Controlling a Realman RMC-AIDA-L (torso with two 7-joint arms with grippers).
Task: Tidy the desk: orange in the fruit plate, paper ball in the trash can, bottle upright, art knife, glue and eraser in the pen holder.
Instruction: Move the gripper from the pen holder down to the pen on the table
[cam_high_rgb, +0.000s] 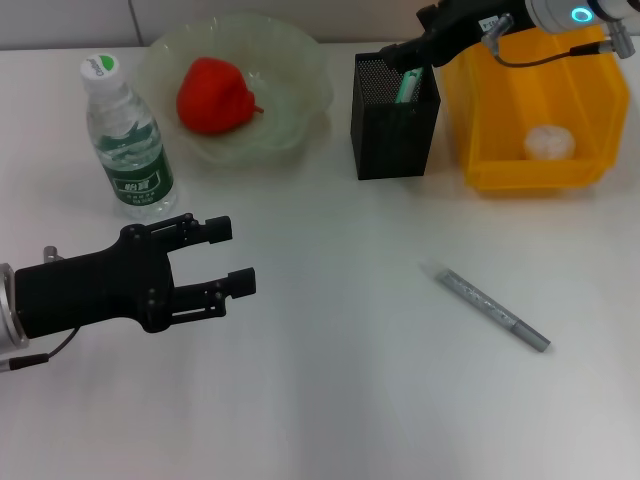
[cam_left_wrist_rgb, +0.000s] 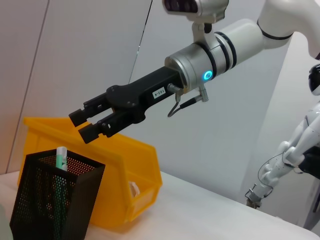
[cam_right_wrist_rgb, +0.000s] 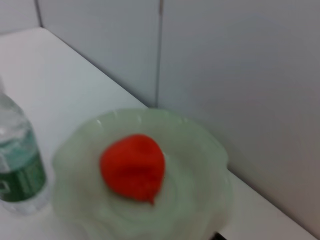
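Right gripper (cam_high_rgb: 408, 52) positioned at far right, just above the top opening of the pen holder (cam_high_rgb: 394, 125); fingers (cam_left_wrist_rgb: 82, 116) slightly apart, nothing held, as shown in the left wrist view. Left gripper (cam_high_rgb: 228, 257) placed at near left over bare table (cam_high_rgb: 330, 400); fingers spread apart, nothing between them. Pale green stick (cam_high_rgb: 407, 86) standing inside the pen holder, tip showing at the far right corner of the rim. Trash can (cam_high_rgb: 540, 165) located just right of the pen holder, with the paper ball (cam_high_rgb: 549, 143) lying on its floor. Orange (cam_high_rgb: 213, 96) resting in the middle of the fruit plate (cam_high_rgb: 300, 110) at far centre-left. Bottle (cam_high_rgb: 125, 140) standing upright, cap on top, just left of the fruit plate. Grey pen-shaped tool (cam_high_rgb: 491, 305) lying flat on the table at near right, angled, well apart from both grippers and from the pen holder.
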